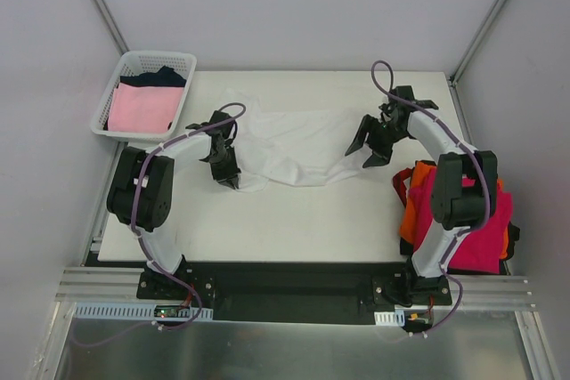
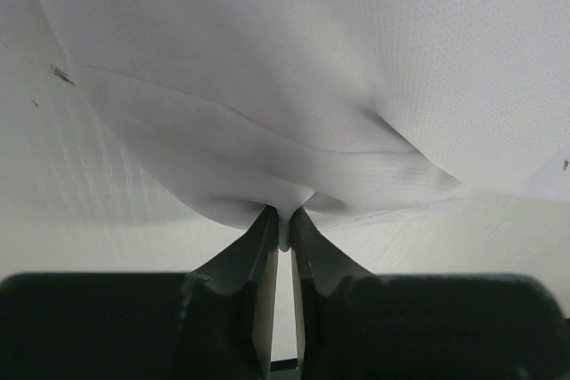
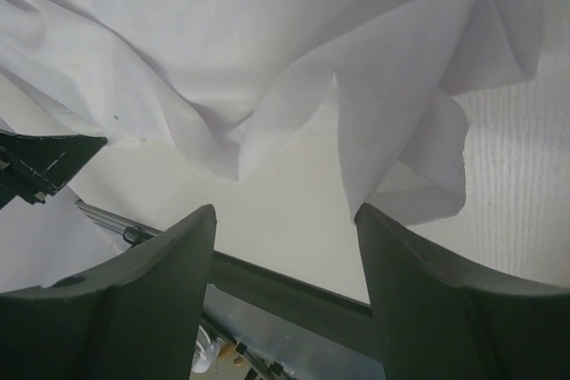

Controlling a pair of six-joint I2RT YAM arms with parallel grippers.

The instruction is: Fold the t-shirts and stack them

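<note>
Across the middle of the tabletop (image 1: 294, 220) the white t-shirt (image 1: 294, 144) is lying crumpled and only half spread, reaching from our left end effector (image 1: 233, 181) to our right end effector (image 1: 367, 154); we are judging this to be the flattening step, ahead of any fold. Our left end effector is pinching a fold at the shirt's near-left edge, its jaws pressed together on the cloth, as the left wrist view is showing; the fabric is fanning away from that pinch. Our right end effector is standing with its jaws wide apart, gripping nothing; it is hovering over the shirt's right end, where a loose flap is curling beside one finger, though we cannot tell whether they are touching.

At the right edge a magenta-red t-shirt (image 1: 485, 238) is lying on an orange t-shirt (image 1: 408, 220), partly hidden by the right arm; we are taking that as the stack. In the white lattice basket (image 1: 107, 100) at the far left a pale pink t-shirt (image 1: 142, 109) and a dark t-shirt (image 1: 160, 77) are waiting, so we are reckoning the task roughly midway.

The next move, as we are judging it, is calling for the right end effector to close on the edge opposite the left grip, then for both to draw apart and lay the cloth flat; the thin fabric is likely to bunch if caught carelessly.
</note>
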